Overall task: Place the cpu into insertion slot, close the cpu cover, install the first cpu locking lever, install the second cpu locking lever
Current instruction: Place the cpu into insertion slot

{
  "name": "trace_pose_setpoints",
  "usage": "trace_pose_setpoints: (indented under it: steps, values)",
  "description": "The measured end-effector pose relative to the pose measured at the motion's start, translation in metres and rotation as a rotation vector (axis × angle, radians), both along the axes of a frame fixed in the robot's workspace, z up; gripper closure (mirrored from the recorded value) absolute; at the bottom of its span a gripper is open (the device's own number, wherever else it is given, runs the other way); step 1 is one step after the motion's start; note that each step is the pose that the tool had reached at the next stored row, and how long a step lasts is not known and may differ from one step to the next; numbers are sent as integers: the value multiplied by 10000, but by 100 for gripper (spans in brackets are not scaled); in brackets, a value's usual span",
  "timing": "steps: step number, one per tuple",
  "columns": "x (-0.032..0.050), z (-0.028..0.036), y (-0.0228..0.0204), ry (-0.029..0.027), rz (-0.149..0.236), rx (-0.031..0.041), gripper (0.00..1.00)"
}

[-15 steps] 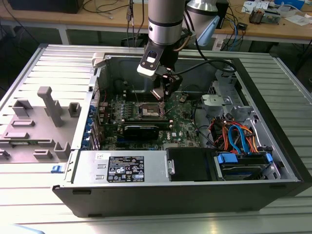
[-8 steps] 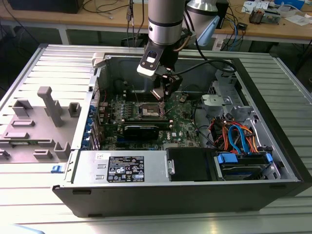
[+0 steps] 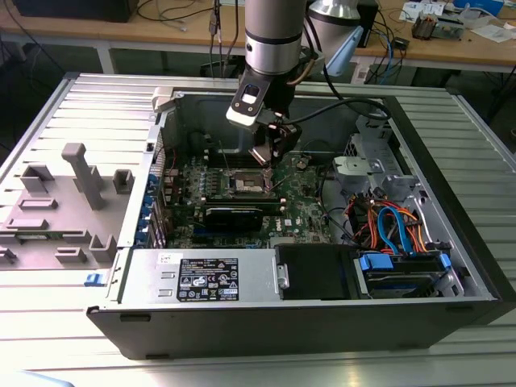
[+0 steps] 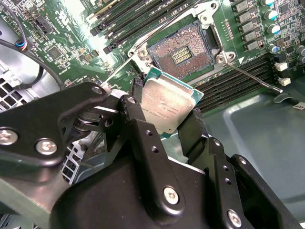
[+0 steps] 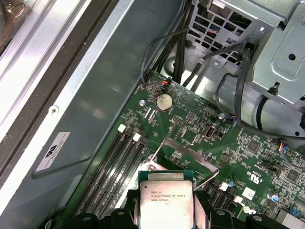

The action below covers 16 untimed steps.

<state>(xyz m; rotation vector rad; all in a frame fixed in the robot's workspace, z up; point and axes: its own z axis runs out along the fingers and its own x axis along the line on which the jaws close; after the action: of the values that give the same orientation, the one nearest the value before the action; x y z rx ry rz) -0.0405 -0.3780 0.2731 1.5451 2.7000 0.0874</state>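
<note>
Over the motherboard, inside the case: gripper pinching the cpu by two edges, above the bare slot; cover open.

The exterior view looks down from high and well back, taking in the whole open case and the arm. The 2 wrist views sit close. The second wrist view faces past the gripper onto the slot. The first wrist view faces across the board to the case wall. Both wrist views share the cpu.
</note>
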Motion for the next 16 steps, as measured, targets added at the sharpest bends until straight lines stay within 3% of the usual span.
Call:
trace_pose_setpoints:
  steps: [16]
  values:
    - [0, -5, 0, 0, -135, -1, 45]
